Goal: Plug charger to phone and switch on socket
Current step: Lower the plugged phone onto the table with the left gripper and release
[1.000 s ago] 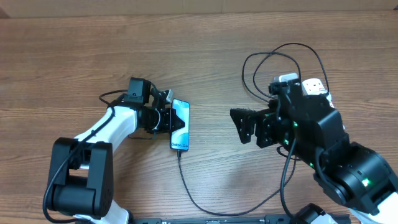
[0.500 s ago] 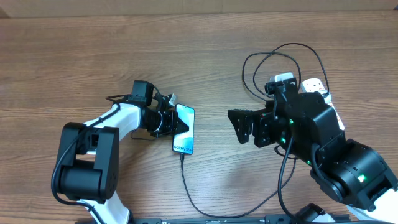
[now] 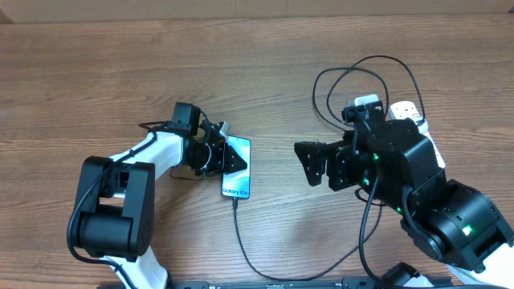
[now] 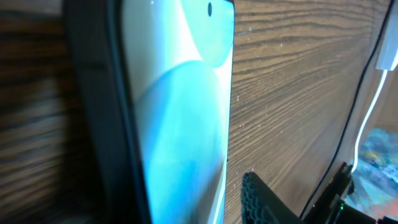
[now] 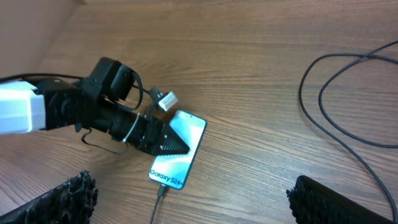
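The phone (image 3: 238, 168) lies on the wooden table with its blue-white screen up, and it also shows in the right wrist view as the phone (image 5: 180, 152). The charger (image 3: 241, 237), a thin black cable, is plugged into its lower end, then curves off right and loops behind the right arm. My left gripper (image 3: 226, 158) reaches over the phone's left edge. One ribbed finger (image 4: 264, 200) stands a small gap off the screen (image 4: 180, 124), so the jaws are open. My right gripper (image 3: 312, 164) hovers wide open to the phone's right. The socket (image 3: 408, 110) peeks out white behind the right arm.
Black cable loops (image 3: 361, 72) lie on the table behind the right arm. A white cord (image 4: 368, 118) runs at the far right of the left wrist view. The table's back edge (image 3: 257, 16) runs along the top.
The left arm has pushed the phone a little to the right and set it down. Its jaws have parted slightly from the phone. The right arm has hardly moved.
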Controlling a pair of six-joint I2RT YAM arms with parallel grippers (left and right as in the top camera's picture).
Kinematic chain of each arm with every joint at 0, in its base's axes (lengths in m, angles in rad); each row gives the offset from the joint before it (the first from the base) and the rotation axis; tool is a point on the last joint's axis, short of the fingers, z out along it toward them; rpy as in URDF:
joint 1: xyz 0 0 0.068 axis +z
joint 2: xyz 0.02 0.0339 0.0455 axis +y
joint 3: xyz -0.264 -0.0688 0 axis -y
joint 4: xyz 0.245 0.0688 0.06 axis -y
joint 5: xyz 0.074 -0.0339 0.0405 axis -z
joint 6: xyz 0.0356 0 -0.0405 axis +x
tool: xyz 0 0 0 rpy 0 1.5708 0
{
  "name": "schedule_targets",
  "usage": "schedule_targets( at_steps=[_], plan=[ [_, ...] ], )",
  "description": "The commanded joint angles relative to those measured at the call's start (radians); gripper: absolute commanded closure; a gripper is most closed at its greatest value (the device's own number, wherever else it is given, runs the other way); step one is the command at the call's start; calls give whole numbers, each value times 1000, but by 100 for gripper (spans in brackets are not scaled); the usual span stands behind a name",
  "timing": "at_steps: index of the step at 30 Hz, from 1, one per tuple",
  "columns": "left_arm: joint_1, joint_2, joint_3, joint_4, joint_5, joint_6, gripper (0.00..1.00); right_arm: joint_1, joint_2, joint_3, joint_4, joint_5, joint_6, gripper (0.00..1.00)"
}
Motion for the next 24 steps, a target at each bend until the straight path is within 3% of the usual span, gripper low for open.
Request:
schedule_targets(
  at_steps=[1, 18, 24],
  plan=[
    [6, 28, -17, -20, -287, -25, 63, -6, -6, 12, 0, -2, -3, 0],
    [6, 27, 2, -82, -393, -34, 57, -6, -4, 12, 4, -2, -3, 0],
    [6, 27, 85, -186, -459, -34, 51, -6, 19, 12, 11, -2, -3, 0]
  ],
)
